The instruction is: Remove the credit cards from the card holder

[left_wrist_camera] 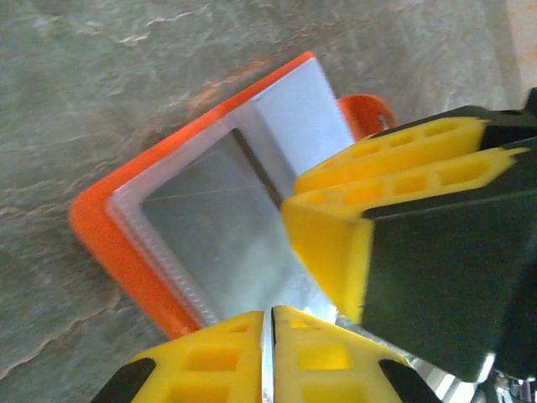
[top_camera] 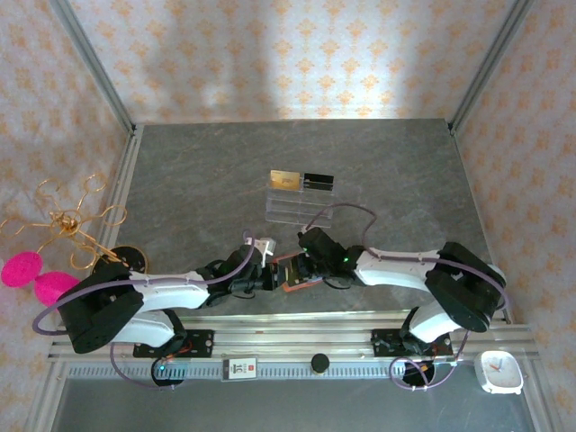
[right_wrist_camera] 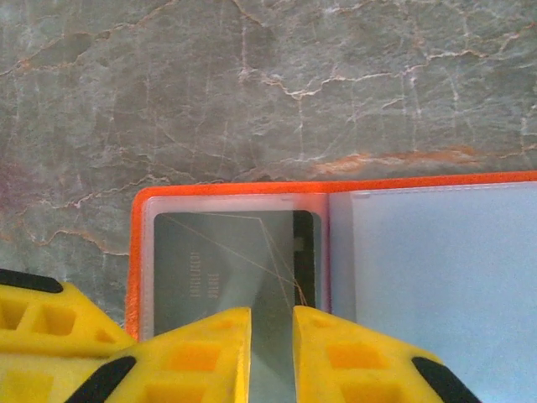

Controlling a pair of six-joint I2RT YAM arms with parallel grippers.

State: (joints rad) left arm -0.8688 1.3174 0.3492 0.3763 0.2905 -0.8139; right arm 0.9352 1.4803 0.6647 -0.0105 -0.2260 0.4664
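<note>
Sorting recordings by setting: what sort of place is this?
Probably a staged robot test cell, not a real room: patterned backdrop walls in a metal frame, a grey stone-look tabletop, and arms bolted to an aluminium rail.

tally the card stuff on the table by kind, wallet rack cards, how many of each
orange card holder: 1
clear acrylic rack: 1
cards on the rack: 2, gold card and black card
card in the holder's sleeve: 1 that shows
total: 5

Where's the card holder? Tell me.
Top view: the card holder lies open at centre near the front edge, between left gripper and right gripper, nearer than the rack.
</note>
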